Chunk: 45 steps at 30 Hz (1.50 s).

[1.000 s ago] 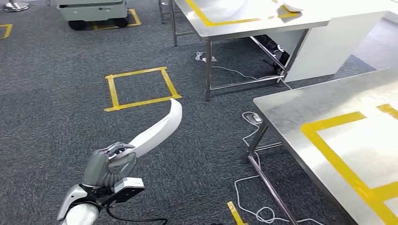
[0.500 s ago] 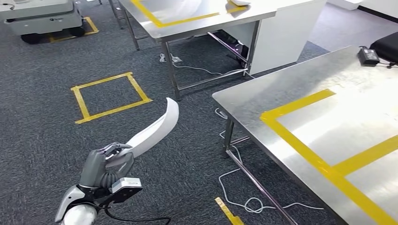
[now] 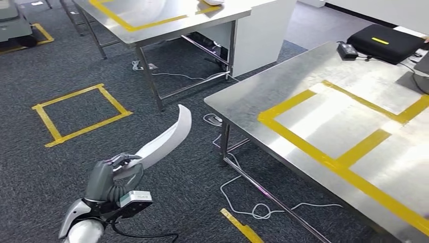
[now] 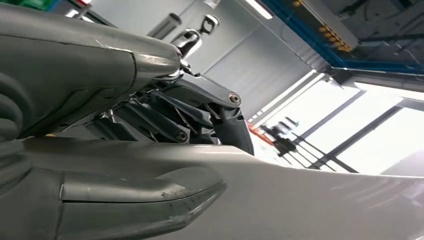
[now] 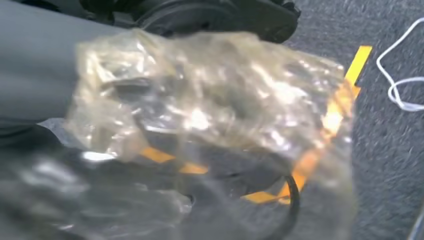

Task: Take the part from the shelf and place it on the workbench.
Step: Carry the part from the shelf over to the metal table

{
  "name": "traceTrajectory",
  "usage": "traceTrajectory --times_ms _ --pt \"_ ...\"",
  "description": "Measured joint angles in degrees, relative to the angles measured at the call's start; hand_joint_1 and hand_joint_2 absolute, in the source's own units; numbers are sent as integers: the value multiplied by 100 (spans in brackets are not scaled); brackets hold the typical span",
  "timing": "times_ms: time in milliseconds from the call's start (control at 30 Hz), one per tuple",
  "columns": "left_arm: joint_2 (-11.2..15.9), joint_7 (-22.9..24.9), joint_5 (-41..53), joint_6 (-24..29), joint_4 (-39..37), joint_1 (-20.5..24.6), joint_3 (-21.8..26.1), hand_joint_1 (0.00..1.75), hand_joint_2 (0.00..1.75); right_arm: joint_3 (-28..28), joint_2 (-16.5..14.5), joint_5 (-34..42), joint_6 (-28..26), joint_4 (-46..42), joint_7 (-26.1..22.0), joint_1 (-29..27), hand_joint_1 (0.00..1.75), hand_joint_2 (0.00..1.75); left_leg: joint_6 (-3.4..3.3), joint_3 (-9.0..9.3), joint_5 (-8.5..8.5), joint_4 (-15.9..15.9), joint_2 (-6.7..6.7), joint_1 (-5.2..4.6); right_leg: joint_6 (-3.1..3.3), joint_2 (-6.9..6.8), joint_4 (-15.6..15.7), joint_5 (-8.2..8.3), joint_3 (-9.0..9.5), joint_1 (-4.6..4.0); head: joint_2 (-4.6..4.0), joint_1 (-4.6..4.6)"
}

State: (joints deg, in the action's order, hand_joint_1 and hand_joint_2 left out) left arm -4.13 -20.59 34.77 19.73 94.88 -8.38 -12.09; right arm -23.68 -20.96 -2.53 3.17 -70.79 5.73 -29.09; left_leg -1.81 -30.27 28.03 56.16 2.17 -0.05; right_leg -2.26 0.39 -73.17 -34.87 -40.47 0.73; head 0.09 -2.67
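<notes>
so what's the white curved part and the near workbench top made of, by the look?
The white curved part, held in the left robot hand, looks like smooth moulded plastic or painted shell: uniform white with a soft sheen. The near workbench looks like brushed stainless steel: grey, with blurred reflections, marked with yellow tape.

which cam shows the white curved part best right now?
Head view: the white curved part shows almost whole, arcing up from the left hand that grips its lower end, over carpet short of the workbench. Left wrist view gives a close slice of its pale surface between the fingers. Right wrist view shows crinkled clear plastic, blurred.
</notes>
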Motion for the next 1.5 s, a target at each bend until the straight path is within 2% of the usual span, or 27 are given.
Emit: traceTrajectory --times_ms 33,100,167,200,267,333,400,433,467,500,567,633,700,767,833,900,967,1000,1033,1067,1133,1200,1267,1333,1367,1433,1500 --pt "0 0 0 -1 0 1 1 175 175 -3 0 -1 -1 0 0 -6 0 0 3 2 2 3 72 -5 2 -28 215 134 141 -1 0 0" --pt "0 0 0 -2 2 4 3 175 175 -7 0 -1 -1 0 -1 -3 0 0 25 13 17 14 198 -24 30 -225 1025 442 622 -23 0 2" --pt "1 0 0 -3 4 6 7 175 175 -4 0 -1 -1 0 -5 8 0 0 72 24 38 33 289 -54 87 -388 1558 561 927 -50 0 -11" --pt "-1 0 0 -4 4 8 8 175 175 -4 0 -1 -1 1 -8 7 0 0 99 31 43 36 332 -64 117 -399 1620 547 943 -65 0 -17" --pt "-6 0 0 -7 5 16 8 175 175 -7 0 -2 8 1 -16 -9 0 0 161 54 64 45 387 -54 179 -283 1632 577 926 -54 0 -27" --pt "-8 -18 -7 -17 8 27 9 175 175 -14 0 -9 33 0 -32 -6 0 0 238 3 243 241 210 -29 244 -178 1653 616 953 -27 0 -42" --pt "12 -118 -62 -46 -3 60 -9 175 175 -28 0 -73 120 10 -75 24 0 0 290 -245 627 861 -62 3 291 -67 1658 650 949 -16 0 -61" --pt "34 -186 -106 -60 -17 105 -34 175 175 -46 0 -126 180 32 -108 52 0 0 302 -414 806 1248 -125 16 304 -5 1656 663 935 -19 0 -61" --pt "60 -242 -146 -69 -35 170 -70 175 175 -71 0 -183 242 64 -145 86 0 0 309 -547 900 1543 -152 23 307 63 1655 672 924 -21 0 -60" --pt "83 -275 -175 -71 -53 247 -113 175 175 -102 0 -229 289 103 -176 124 0 0 309 -604 881 1663 -161 27 305 133 1654 680 919 -23 0 -60" --pt "117 -288 -196 -71 -80 388 -187 175 175 -151 0 -289 353 174 -225 184 0 0 286 -417 514 1235 -216 36 291 284 1649 692 923 -22 0 -61" --pt "146 -288 -199 -71 -101 487 -248 175 175 -181 0 -324 399 224 -257 230 0 0 236 -96 132 482 -478 57 258 430 1634 706 908 -22 0 -57" --pt "167 -279 -197 -71 -122 552 -308 175 175 -212 0 -348 431 262 -275 268 0 0 190 39 53 118 -665 63 193 553 1616 736 836 -13 0 -58" --pt "179 -264 -188 -77 -144 613 -369 175 175 -247 0 -379 455 296 -282 280 0 0 140 40 59 52 -580 61 110 651 1623 774 758 6 0 -61" --pt "189 -251 -178 -90 -166 675 -426 175 175 -279 0 -405 473 323 -285 285 0 0 70 43 15 -6 -437 71 54 459 1489 682 648 -2 0 -35" --pt "200 -243 -175 -103 -186 703 -464 175 175 -296 0 -414 485 340 -289 309 0 0 25 43 -5 -36 -273 62 27 128 924 357 369 -16 0 3" --pt "213 -237 -173 -110 -214 704 -480 175 175 -301 0 -416 491 358 -291 326 0 0 14 31 -4 -32 -100 44 0 18 194 51 33 -9 0 18" --pt "217 -234 -173 -112 -232 704 -486 175 175 -304 0 -416 493 368 -291 324 0 0 13 30 -2 -30 -15 40 -11 5 26 27 -33 -8 0 18" --pt "218 -234 -173 -113 -246 707 -491 175 175 -307 0 -416 493 378 -291 317 0 0 15 31 1 -28 61 39 -18 -11 88 111 15 -7 0 19" --pt "217 -234 -173 -114 -256 710 -495 175 175 -309 0 -416 493 384 -291 312 0 0 22 37 6 -26 128 39 -18 -52 379 279 182 -7 0 19" --pt "217 -234 -173 -115 -264 722 -497 175 175 -314 0 -416 493 389 -291 317 0 0 60 53 30 -10 236 20 0 -271 1197 578 647 -23 0 22" --pt "223 -232 -169 -117 -265 742 -499 175 175 -317 0 -420 495 392 -292 332 0 0 116 64 54 12 324 -13 54 -404 1619 657 888 -47 0 6" --pt "226 -226 -160 -127 -268 773 -517 175 175 -322 0 -443 500 401 -294 329 0 0 169 75 66 19 414 -21 122 -314 1639 658 880 -57 0 -9" --pt "227 -202 -152 -154 -276 828 -543 175 175 -333 0 -490 517 413 -299 326 0 0 237 50 180 133 305 5 184 -210 1648 682 870 -38 0 -21" --pt "231 -185 -156 -174 -285 858 -554 175 175 -343 0 -517 535 419 -310 337 0 0 268 -25 324 330 176 20 215 -157 1655 701 880 -23 0 -31" --pt "240 -153 -179 -234 -322 902 -575 175 175 -374 0 -589 594 443 -352 378 0 0 300 -336 714 1049 -83 42 256 -35 1656 726 855 -16 0 -52" --pt "247 -138 -214 -290 -383 936 -605 175 175 -423 0 -672 663 488 -402 420 0 0 295 -613 889 1639 -150 44 269 114 1652 738 841 -24 0 -51"
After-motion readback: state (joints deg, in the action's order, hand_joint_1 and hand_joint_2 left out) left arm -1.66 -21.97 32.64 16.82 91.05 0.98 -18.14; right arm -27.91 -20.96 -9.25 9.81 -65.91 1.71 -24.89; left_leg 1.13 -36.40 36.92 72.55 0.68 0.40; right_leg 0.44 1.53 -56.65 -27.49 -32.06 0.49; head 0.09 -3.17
